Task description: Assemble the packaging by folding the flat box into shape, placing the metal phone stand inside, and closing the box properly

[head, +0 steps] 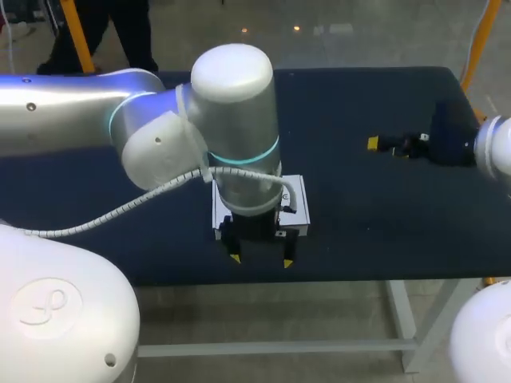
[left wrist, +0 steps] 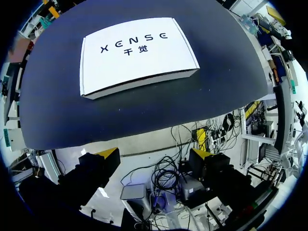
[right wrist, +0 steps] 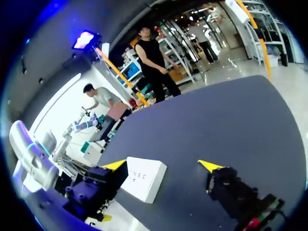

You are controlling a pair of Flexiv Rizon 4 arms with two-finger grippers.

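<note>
White box (left wrist: 137, 55), lid closed, lies flat on the dark surface (left wrist: 221, 67) near its front edge. In the head view it is partly hidden under the left arm. Left tool (head: 262, 259) is spread wide and empty, just past the box, over the surface's front edge. Right tool (right wrist: 162, 166) is wide and empty, well apart toward the right side.

A smooth, matt white cardboard box (left wrist: 137, 55) lies on the matt dark-blue table (head: 375, 231); above the box, the left arm (head: 235, 96) shows a glossy white shell.
</note>
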